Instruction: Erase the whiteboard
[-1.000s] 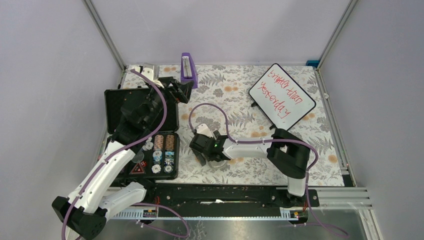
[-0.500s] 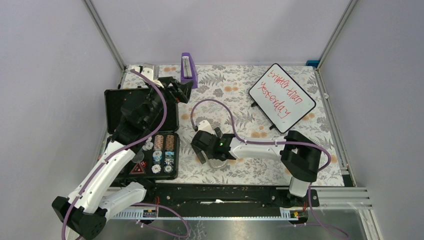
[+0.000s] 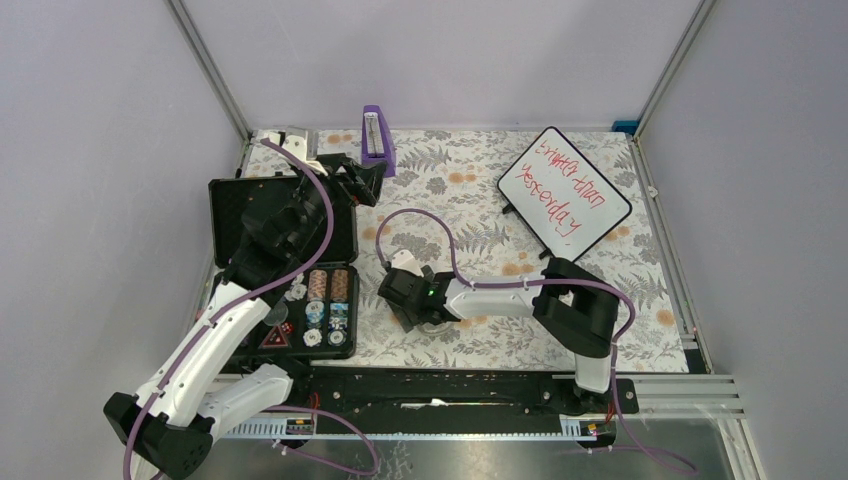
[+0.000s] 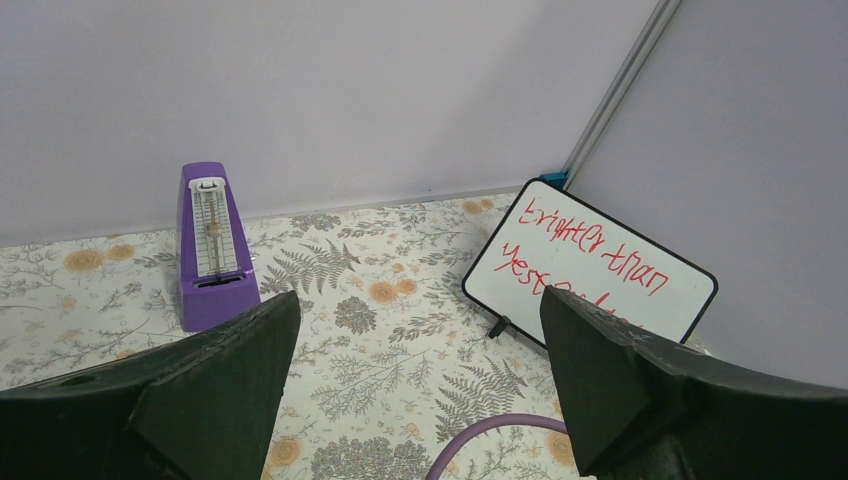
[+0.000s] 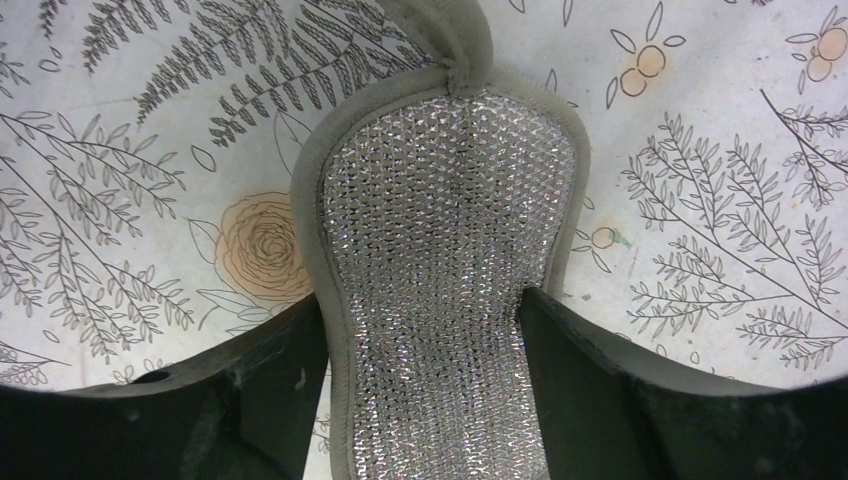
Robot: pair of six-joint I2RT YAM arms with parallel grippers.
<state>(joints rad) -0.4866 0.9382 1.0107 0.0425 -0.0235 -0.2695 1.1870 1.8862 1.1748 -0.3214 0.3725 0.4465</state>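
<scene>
Since half a second ago the right arm's elbow has drawn back toward the middle, while the right end effector (image 3: pixel 415 303) has barely shifted on the floral worktop (image 3: pixel 470 170), near the middle and toward the near edge. It is closing on a silvery pad (image 5: pixel 445 270), its dark fingers (image 5: pixel 270 375) at the pad's grey-bound sides. The left end effector (image 3: pixel 363 183) hangs released, jaws wide apart, over the far left part of the worktop above an open black case of poker chips (image 3: pixel 325 300). A purple metronome (image 3: pixel 376 138) stands upright at the far edge, just beyond it. A purple cable (image 3: pixel 420 213) loops across the worktop behind the right end effector. From above, the pad is almost wholly hidden under the right end effector; in the right wrist view its lower end is cut off by the frame. In the left wrist view one finger covers the lower corner of the whiteboard (image 3: pixel 565 195), breaking off its second line of red writing. The whiteboard sits in the far right corner, set at an angle, its writing not yet wiped, well apart from both end effectors, with bare patterned worktop between it and the pad.
</scene>
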